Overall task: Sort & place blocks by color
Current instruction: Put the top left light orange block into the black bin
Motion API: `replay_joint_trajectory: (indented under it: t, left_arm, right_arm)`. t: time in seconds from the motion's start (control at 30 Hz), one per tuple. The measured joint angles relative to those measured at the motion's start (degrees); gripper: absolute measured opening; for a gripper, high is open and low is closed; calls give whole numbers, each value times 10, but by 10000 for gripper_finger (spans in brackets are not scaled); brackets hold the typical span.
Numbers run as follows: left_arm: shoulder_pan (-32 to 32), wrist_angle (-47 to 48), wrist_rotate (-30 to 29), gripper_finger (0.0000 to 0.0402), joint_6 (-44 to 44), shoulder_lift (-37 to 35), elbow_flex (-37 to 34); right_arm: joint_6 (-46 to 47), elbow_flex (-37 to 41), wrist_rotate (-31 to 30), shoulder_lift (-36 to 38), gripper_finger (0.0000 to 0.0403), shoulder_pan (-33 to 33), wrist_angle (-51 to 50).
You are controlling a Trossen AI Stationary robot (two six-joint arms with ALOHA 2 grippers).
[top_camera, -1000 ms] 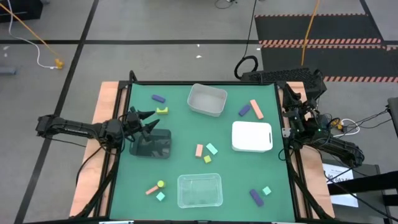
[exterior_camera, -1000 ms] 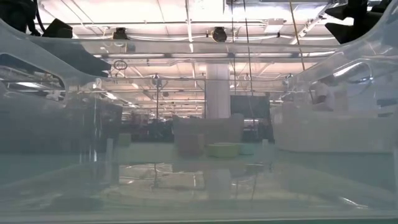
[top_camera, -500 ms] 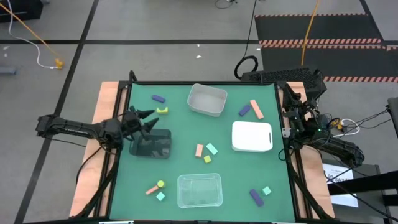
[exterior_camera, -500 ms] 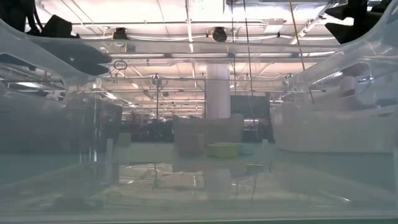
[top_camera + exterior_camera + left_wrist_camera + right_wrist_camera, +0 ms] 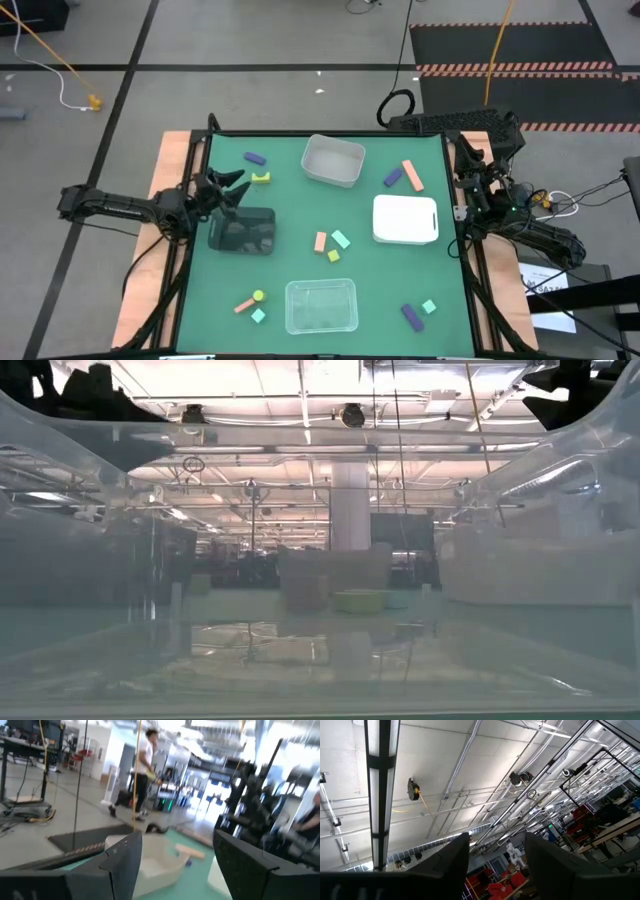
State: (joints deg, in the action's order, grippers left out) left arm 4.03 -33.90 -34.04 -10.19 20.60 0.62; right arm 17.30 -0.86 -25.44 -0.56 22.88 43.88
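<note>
Left gripper [image 5: 232,187] sits over the mat's left edge, just above the black tray [image 5: 243,231], fingers spread, holding nothing. The left wrist view shows its two fingers [image 5: 120,865] wide apart with the grey tray [image 5: 150,862] and a salmon bar [image 5: 189,851] beyond; a person stands far back in the room.

Blocks, left to right on the green mat [image 5: 290,205]:
- purple bar [image 5: 255,158] and yellow piece [image 5: 261,178] at the far left, just beyond the left gripper
- salmon bar [image 5: 244,305], yellow round [image 5: 258,296] and mint cube [image 5: 258,316] clustered near-left, beside the clear tray [image 5: 321,306]
- salmon block [image 5: 320,241], mint block [image 5: 341,239] and yellow cube [image 5: 334,256] in the centre, between the black tray and the white tray [image 5: 405,219]
- purple bar [image 5: 393,178] and long salmon bar [image 5: 412,175] on the far side, right of the grey tray
- purple bar [image 5: 411,317] and mint cube [image 5: 429,306] at the near right

All four trays look empty of blocks.

Right gripper [image 5: 468,152] is parked off the table's right edge, pointing up at the ceiling; the right wrist view shows its fingers [image 5: 447,867] apart, nothing between them.
</note>
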Motion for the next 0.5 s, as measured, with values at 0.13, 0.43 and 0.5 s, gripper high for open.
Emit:
replay_joint_trajectory:
  t: [0.13,0.43,0.5]
  left_arm:
    - [-3,-73,10,244,-1,0,0]
    - [-33,-252,15,244,15,0,0]
    - [-42,-278,15,244,-3,0,0]
  right_arm:
    - [0,0,0,0,181,0,0]
    - [0,0,0,0,181,0,0]
    - [0,0,0,0,181,0,0]
